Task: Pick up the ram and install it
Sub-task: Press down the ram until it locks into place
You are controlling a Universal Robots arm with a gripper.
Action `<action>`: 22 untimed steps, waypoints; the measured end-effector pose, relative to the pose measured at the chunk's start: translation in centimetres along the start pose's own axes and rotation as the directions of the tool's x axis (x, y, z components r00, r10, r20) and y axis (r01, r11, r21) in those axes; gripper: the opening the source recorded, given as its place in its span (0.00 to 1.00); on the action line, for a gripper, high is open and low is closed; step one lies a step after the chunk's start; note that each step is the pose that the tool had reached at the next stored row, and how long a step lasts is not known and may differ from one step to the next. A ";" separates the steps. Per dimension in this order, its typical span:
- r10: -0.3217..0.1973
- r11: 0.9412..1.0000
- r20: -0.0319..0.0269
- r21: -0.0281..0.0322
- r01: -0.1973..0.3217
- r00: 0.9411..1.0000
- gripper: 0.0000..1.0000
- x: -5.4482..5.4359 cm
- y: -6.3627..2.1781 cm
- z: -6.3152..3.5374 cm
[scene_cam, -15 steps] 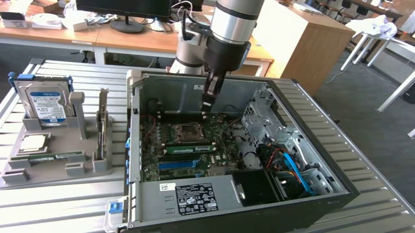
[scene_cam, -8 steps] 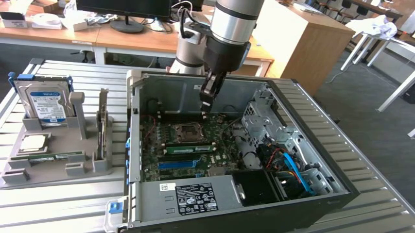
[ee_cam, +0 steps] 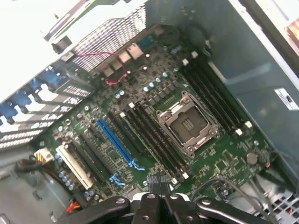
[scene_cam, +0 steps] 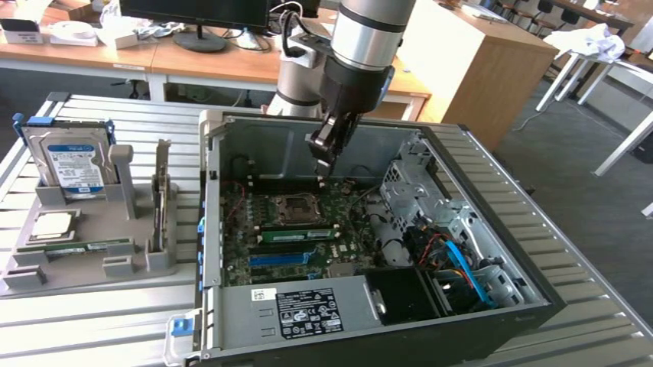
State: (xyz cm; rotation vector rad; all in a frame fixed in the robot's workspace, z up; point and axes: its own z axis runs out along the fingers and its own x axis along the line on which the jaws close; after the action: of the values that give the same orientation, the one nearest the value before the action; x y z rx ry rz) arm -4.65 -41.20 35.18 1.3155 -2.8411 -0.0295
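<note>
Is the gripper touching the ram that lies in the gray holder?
Apart. The exterior view shows the gripper inside the open computer case, while the ram lies in the gray holder outside the case, toward the exterior view's left.

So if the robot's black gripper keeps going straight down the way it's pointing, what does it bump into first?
Probably the green motherboard lying flat inside the open grey computer case. The black gripper points down into the case, its fingers shut, near the long black memory slots beside the square metal processor socket. Depth is hard to judge, so the slots might come first.
</note>
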 end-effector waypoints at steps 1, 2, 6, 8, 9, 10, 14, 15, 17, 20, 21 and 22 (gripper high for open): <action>0.016 1.000 0.000 0.000 -0.016 1.000 0.10 0.0 0.00 0.01; 0.033 0.999 0.001 0.000 -0.033 0.999 0.10 0.0 0.00 0.02; 0.100 0.995 0.002 0.000 -0.100 0.995 0.10 0.0 0.00 0.04; 0.132 0.991 0.003 0.000 -0.132 0.991 0.10 0.0 0.00 0.05; 0.148 0.989 0.003 0.000 -0.148 0.989 0.10 0.0 0.00 0.06; 0.164 0.986 0.003 -0.001 -0.164 0.986 0.10 0.0 0.00 0.07; 0.230 0.973 0.005 -0.001 -0.230 0.973 0.10 0.0 0.00 0.09; 0.246 0.969 0.005 -0.001 -0.246 0.969 0.10 0.0 0.00 0.10; 0.278 0.961 0.006 -0.001 -0.278 0.961 0.10 0.0 0.00 0.11; 0.326 0.946 0.007 -0.002 -0.326 0.946 0.10 0.0 0.00 0.14; 0.342 0.940 0.007 -0.002 -0.342 0.940 0.10 0.0 0.00 0.15; 0.357 0.934 0.008 -0.002 -0.357 0.934 0.10 0.0 0.00 0.16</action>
State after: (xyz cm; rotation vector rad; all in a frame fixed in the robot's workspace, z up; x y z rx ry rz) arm -4.65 -41.20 35.03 0.7795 -3.0360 -0.0321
